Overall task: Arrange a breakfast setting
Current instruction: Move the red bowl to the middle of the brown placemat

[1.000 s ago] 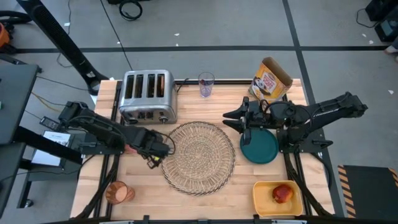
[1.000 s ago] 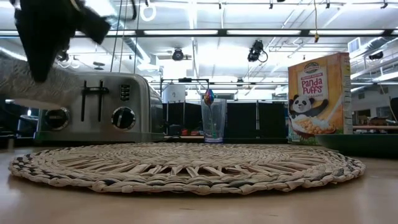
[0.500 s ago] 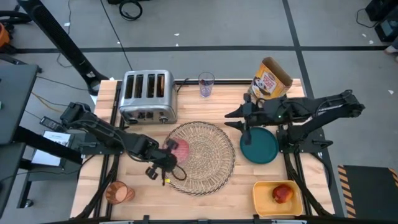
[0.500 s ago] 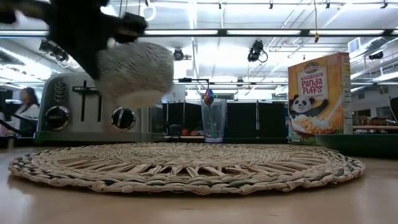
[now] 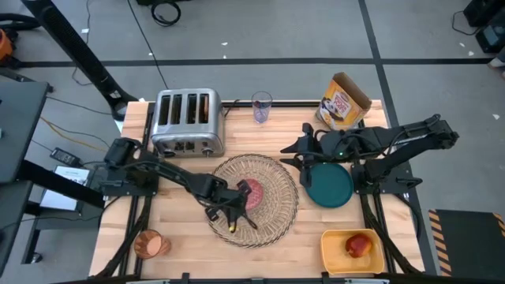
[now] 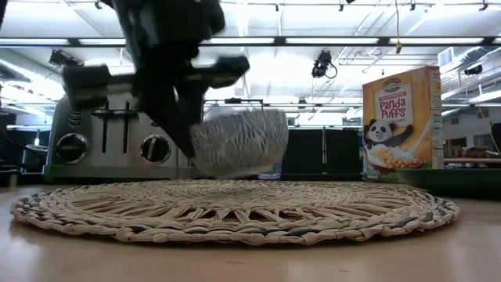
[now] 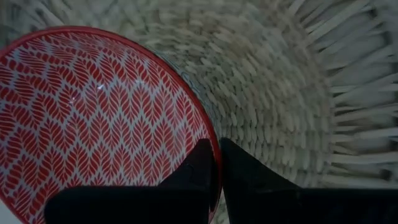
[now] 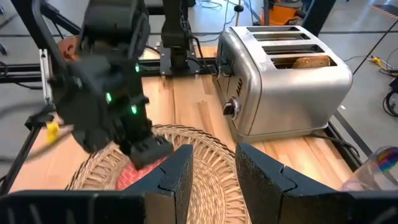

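Note:
My left gripper (image 5: pixel 243 200) is shut on the small pink bowl (image 5: pixel 253 192), which has a red leaf pattern inside (image 7: pixel 93 124). It holds the bowl over the middle of the round woven placemat (image 5: pixel 272 170). My right gripper (image 5: pixel 304 151) is open and empty, above the far edge of the dark teal plate (image 5: pixel 331 189), which lies flat to the right of the mat. The toast slice (image 8: pixel 309 61) stands in a slot of the toaster (image 5: pixel 187 120). The red apple (image 5: pixel 358 245) lies in the yellow tub (image 5: pixel 335 251). The amber cup (image 5: pixel 150 244) stands near left. The spoon is out of view. My left gripper pinches the bowl's rim (image 7: pixel 216 148), one finger inside the bowl and one outside. The fingers come from above, slanting down from the table's left. In the low view the bowl (image 6: pixel 239 141) sits nearly upright, just above the mat.
A clear glass (image 5: pixel 261 106) and a cereal box (image 5: pixel 344 101) stand along the far edge. The toaster stands at the far left, just behind the mat. Bare wood shows at the near edge between the cup and the tub.
My left gripper has carried the bowl from the mat's left edge toward the table's right, to over the mat's middle. It has come down from a little higher to just above the mat. The bowl has stayed held by its rim.

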Robot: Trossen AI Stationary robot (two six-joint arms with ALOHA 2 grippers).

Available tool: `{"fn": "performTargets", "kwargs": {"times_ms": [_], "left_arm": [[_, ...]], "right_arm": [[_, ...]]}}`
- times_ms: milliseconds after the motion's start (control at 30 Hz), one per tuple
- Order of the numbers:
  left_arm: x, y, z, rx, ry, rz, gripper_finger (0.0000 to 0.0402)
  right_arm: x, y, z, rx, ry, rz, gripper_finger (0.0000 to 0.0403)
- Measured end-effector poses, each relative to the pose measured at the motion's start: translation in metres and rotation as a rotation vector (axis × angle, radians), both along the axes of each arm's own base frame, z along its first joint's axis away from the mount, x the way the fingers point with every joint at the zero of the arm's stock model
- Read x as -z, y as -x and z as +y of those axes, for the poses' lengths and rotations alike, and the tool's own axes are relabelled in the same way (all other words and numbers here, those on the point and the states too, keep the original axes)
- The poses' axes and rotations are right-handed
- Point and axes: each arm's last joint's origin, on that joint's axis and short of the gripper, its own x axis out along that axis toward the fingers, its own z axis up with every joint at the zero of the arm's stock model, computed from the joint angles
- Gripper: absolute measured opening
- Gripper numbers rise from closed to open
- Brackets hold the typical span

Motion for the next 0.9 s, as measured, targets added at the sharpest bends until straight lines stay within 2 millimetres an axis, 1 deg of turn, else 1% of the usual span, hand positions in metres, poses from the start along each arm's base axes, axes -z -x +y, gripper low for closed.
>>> {"fn": "performTargets", "kwargs": {"times_ms": [133,233,533,700,900], "left_arm": [[0.001,-0.007,0.003,-0.017,-0.004,0.001,0.0025],[0.003,-0.008,0.006,-0.027,-0.001,0.01,0.0033],[0.014,-0.011,0.003,-0.03,0.04,0.041,0.0039],[0.013,-0.011,0.004,-0.074,0.016,0.023,0.004],[0.012,-0.011,0.006,-0.092,0.006,0.016,0.0041]], "right_arm": [[0.002,-0.002,0.001,-0.001,0.003,0.012,0.0129],[0.004,-0.005,0.001,0.0,0.004,0.018,0.0129],[0.005,-0.006,0.001,-0.002,0.0,0.016,0.0129],[0.005,-0.006,0.001,-0.001,0.0,0.016,0.0131],[0.005,-0.006,0.001,0.0,-0.006,0.013,0.0145]]}}
